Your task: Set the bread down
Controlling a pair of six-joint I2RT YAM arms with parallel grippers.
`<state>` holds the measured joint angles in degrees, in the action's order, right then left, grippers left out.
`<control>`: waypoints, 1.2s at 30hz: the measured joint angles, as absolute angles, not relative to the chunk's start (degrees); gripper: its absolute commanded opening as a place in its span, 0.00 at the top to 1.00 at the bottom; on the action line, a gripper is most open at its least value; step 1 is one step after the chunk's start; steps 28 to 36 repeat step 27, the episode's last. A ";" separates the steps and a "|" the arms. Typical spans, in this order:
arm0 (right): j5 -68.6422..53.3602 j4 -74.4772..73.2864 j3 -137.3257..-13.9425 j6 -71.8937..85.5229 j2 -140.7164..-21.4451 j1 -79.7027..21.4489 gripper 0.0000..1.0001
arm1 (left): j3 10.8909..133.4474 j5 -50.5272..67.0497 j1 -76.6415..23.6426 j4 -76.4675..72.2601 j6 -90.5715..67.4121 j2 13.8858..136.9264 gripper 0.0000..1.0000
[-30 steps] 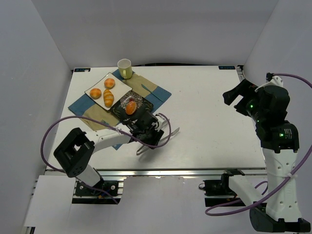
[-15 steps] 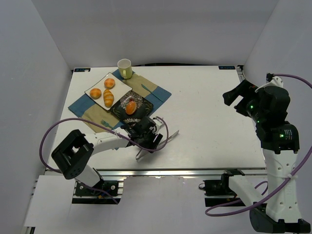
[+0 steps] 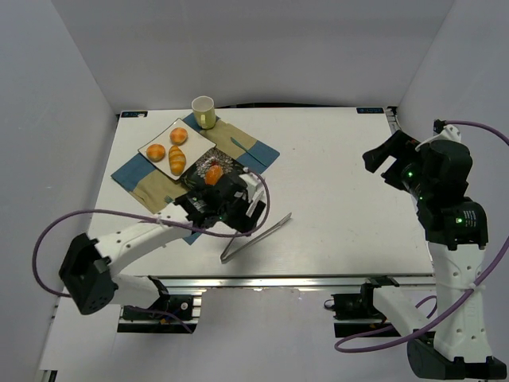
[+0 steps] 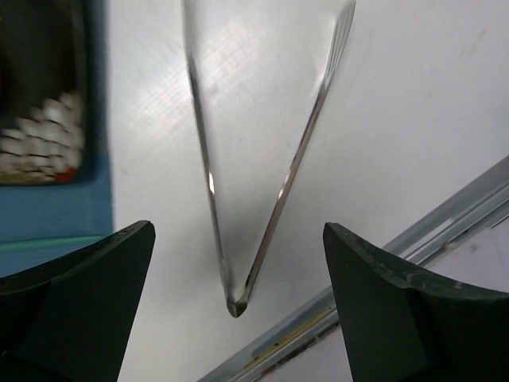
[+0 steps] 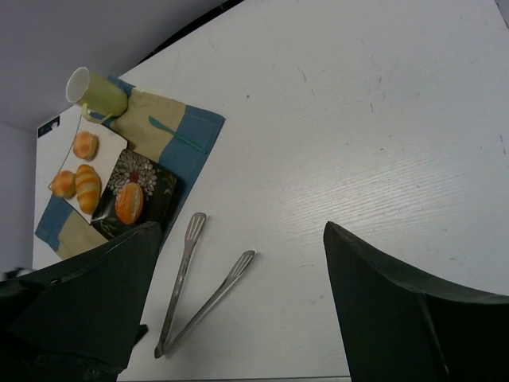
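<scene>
- Where the task stands, judged from the top view: the bread (image 3: 212, 174) lies on the dark plate (image 3: 229, 165), so the placing looks done.
- Bread: one orange-brown piece near the middle of the plate, touched by neither arm. The right wrist view shows it there too (image 5: 129, 203), with bare plate (image 5: 157, 180) around it.
- Tongs (image 3: 254, 236): flat on the table (image 3: 334, 183), just right of the plate, held by nothing. The arms are splayed in a V, with the hinge toward the near edge.
- Left gripper (image 4: 237, 231): jaws spread wide and empty. It hovers over the hinge end of the tongs (image 4: 291, 163), and its fingers stand either side without touching.
- Right gripper (image 5: 242, 227): jaws wide apart with nothing between them. It is raised at the right side, well apart from the plates.
- White plate (image 3: 197, 148): behind and left of the dark plate, it carries three more rolls (image 3: 176, 161). Both plates rest on a blue-and-tan cloth (image 3: 250, 147), and a cup (image 3: 203, 110) stands at its far corner.
- Left to do, as a judgement: little or nothing if one piece was the goal, beyond drawing the left arm clear of the tongs. Whether the other rolls are also meant to move cannot be told from the task line.
</scene>
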<state>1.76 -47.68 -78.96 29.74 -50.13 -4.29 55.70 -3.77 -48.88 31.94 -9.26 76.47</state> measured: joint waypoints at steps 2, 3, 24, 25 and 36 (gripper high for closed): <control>1.76 -48.21 -78.96 29.93 -51.07 -4.29 0.11 | 60.42 -6.24 -48.90 35.92 -10.07 73.69 0.02; 1.76 -48.51 -78.96 30.02 -51.57 -4.29 0.11 | 63.29 -8.45 -48.93 37.82 -10.50 72.36 0.02; -5.50 -48.58 -79.94 28.03 -63.16 -4.29 0.11 | 83.94 -47.40 -48.97 57.06 -22.13 66.98 0.02; -5.61 -48.42 -79.94 28.03 -63.16 -4.29 0.11 | 83.81 -47.59 -48.97 57.28 -22.50 66.28 0.02; -5.89 -48.05 -79.94 27.92 -63.07 -4.29 0.11 | 83.81 -48.01 -48.97 57.65 -23.05 65.12 0.02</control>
